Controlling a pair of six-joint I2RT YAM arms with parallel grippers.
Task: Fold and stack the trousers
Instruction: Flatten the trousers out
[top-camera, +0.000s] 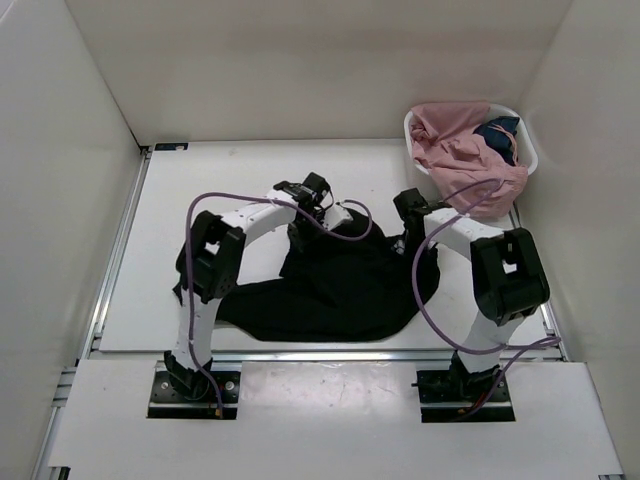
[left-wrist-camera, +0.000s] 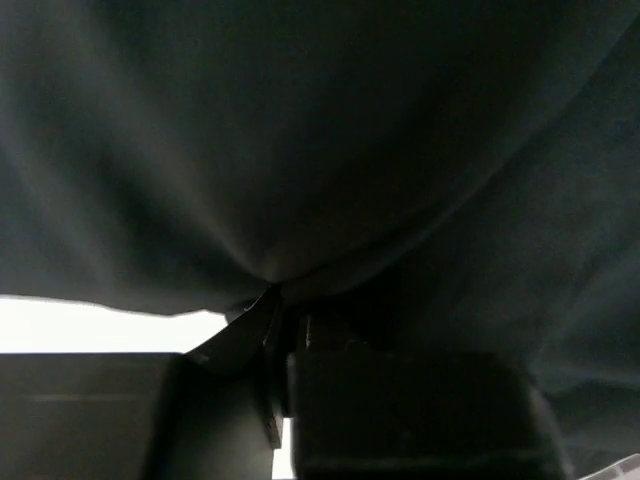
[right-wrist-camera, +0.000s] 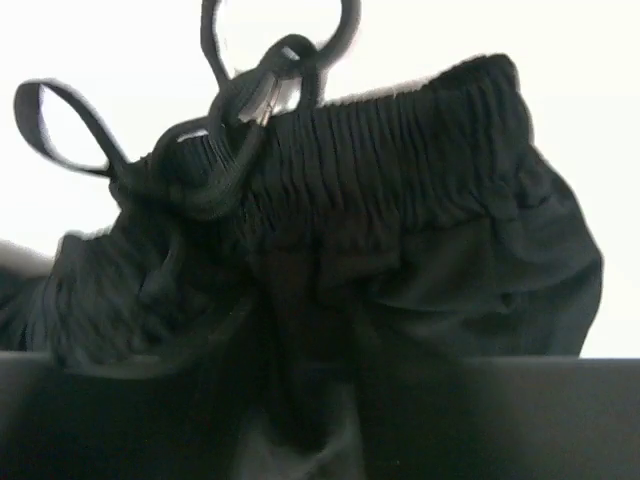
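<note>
Black cloth fills the left wrist view: the left gripper (left-wrist-camera: 275, 300) has its jaws pressed together on a fold of the trousers (left-wrist-camera: 330, 130), and the fabric draws to a puckered point right at the tips. On the right wrist view the elastic waistband (right-wrist-camera: 400, 140) stands up before the lens with its knotted drawstring (right-wrist-camera: 230, 110) looping above. The right gripper (right-wrist-camera: 300, 420) is mostly lost in the dark, but the band bunches down into it as though pinched.

From above, the trousers (top-camera: 335, 285) lie in a rumpled heap on the white table (top-camera: 200, 200) between the two arms, toward the near edge. The left gripper (top-camera: 300, 232) and right gripper (top-camera: 410, 240) both meet its far edge. A white basket (top-camera: 530, 150) in the far right corner holds a pink garment (top-camera: 460, 160) and some dark blue cloth (top-camera: 497, 135).
</note>
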